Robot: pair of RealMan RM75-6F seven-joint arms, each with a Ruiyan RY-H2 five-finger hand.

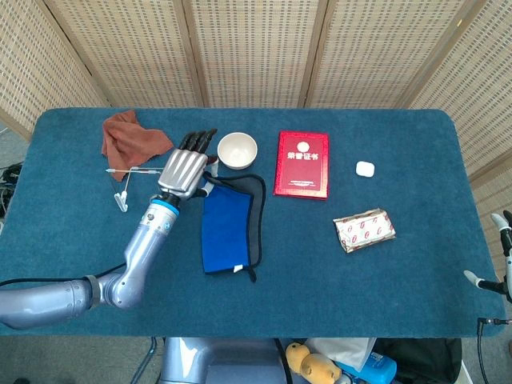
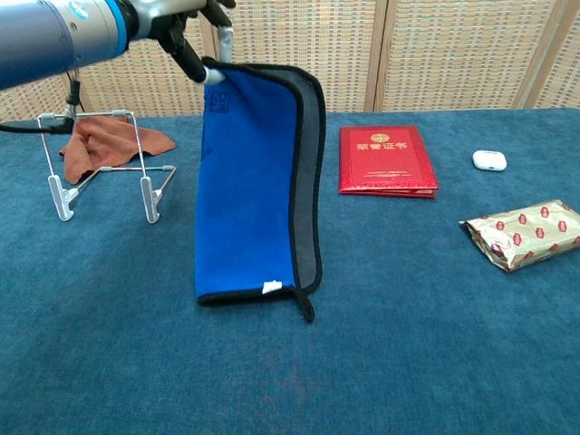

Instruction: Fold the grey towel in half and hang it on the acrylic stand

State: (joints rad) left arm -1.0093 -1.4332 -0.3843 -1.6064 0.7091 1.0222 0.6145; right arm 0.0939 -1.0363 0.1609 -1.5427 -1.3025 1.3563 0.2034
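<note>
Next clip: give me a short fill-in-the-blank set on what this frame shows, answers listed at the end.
1. The left robot hand holds the folded towel by its ____ corner.
2. The acrylic stand stands in front of a crumpled ____ cloth.
3. The white bowl sits to the ____ of the red booklet in the head view.
4. The towel's outer face is ____.

Missing words: top; brown; left; blue

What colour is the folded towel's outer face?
Bright blue, with grey inside and black trim; the towel shows best in the chest view.
</note>
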